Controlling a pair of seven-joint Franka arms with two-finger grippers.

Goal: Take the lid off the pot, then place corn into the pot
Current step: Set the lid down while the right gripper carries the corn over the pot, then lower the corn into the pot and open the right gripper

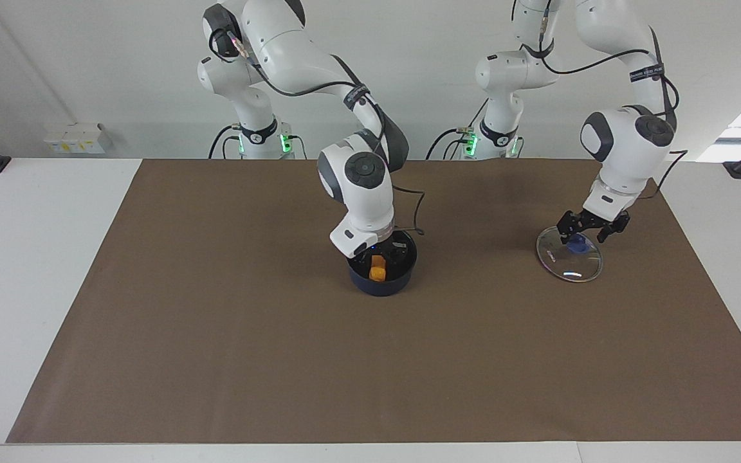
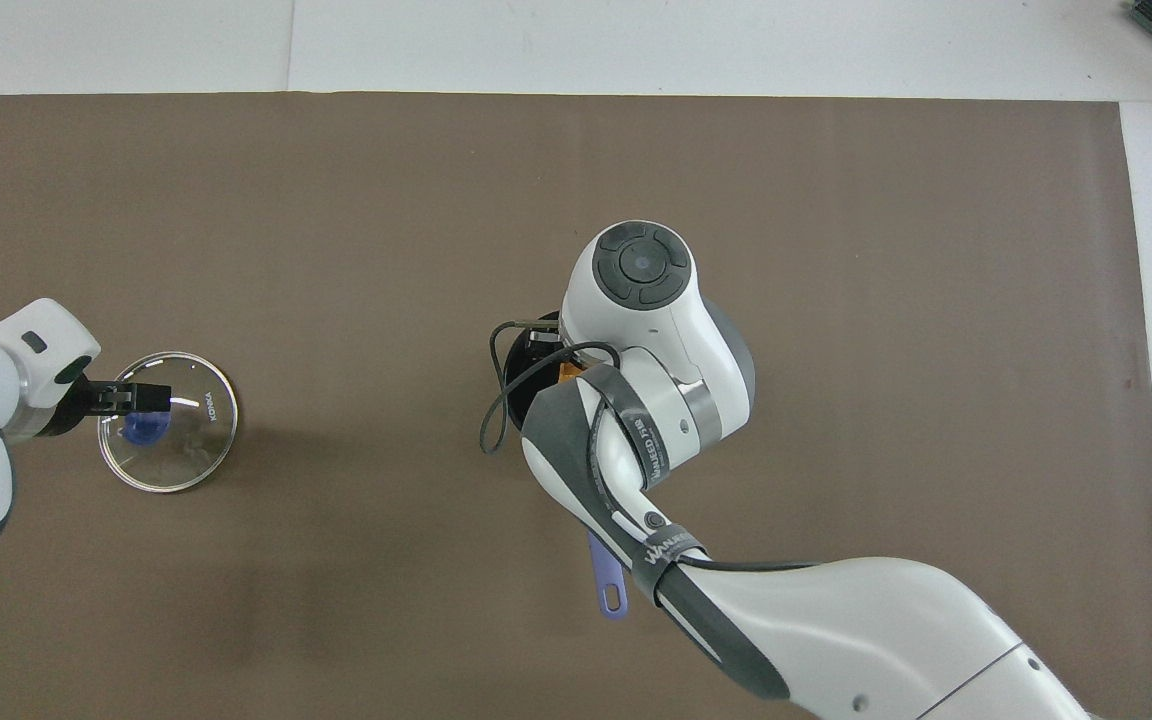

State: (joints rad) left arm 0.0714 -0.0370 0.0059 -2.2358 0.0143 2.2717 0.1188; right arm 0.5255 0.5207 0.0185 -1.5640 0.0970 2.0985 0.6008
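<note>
The dark blue pot (image 1: 383, 280) stands on the brown mat mid-table. In the overhead view my right arm covers most of the pot (image 2: 514, 385), but its blue handle (image 2: 608, 585) points toward the robots. My right gripper (image 1: 377, 257) reaches down into the pot and is letting go of the orange corn (image 1: 377, 269) inside the rim; a sliver of corn (image 2: 566, 372) shows from above. The glass lid (image 1: 570, 260) lies on the mat toward the left arm's end. My left gripper (image 1: 591, 231) is open just over its blue knob (image 1: 579, 244), and the same shows in the overhead view (image 2: 141, 398).
The brown mat (image 1: 216, 334) covers most of the white table (image 1: 29, 257). A black cable (image 2: 492, 400) loops from the right wrist beside the pot. Small white boxes (image 1: 78, 137) sit at the wall by the right arm's end.
</note>
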